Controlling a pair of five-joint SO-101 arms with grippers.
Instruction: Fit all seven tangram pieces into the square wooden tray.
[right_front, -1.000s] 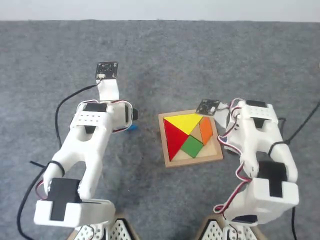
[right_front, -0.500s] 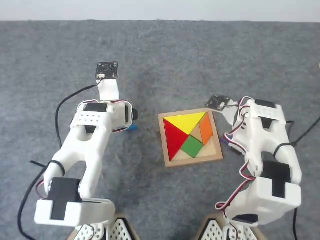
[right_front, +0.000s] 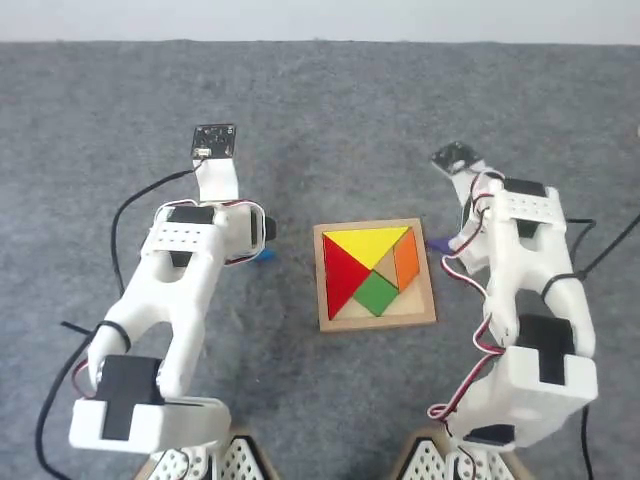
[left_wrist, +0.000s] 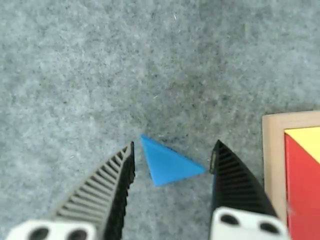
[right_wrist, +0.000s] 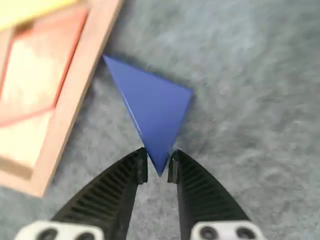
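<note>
The square wooden tray (right_front: 375, 322) lies mid-table holding a yellow triangle (right_front: 370, 244), a red triangle (right_front: 340, 280), a green square (right_front: 377, 293) and an orange piece (right_front: 407, 262). A light blue triangle (left_wrist: 170, 162) lies flat on the carpet left of the tray (left_wrist: 272, 150). My left gripper (left_wrist: 175, 146) stands open with a finger on each side of it, apart from it. A dark blue triangle (right_wrist: 150, 107) lies just outside the tray's right rim (right_wrist: 75, 100). My right gripper (right_wrist: 157, 166) is shut on that triangle's nearest corner. Its tip (right_front: 437, 243) peeks out beside the right arm.
Grey carpet covers the table on every side of the tray. Bare wood (right_front: 405, 305) shows in the tray's front right part. A black cable (right_front: 125, 215) trails beside the left arm.
The right arm has drawn back from the tray's far right corner to the carpet beside it. The tray has slid slightly left. The left arm has kept still.
</note>
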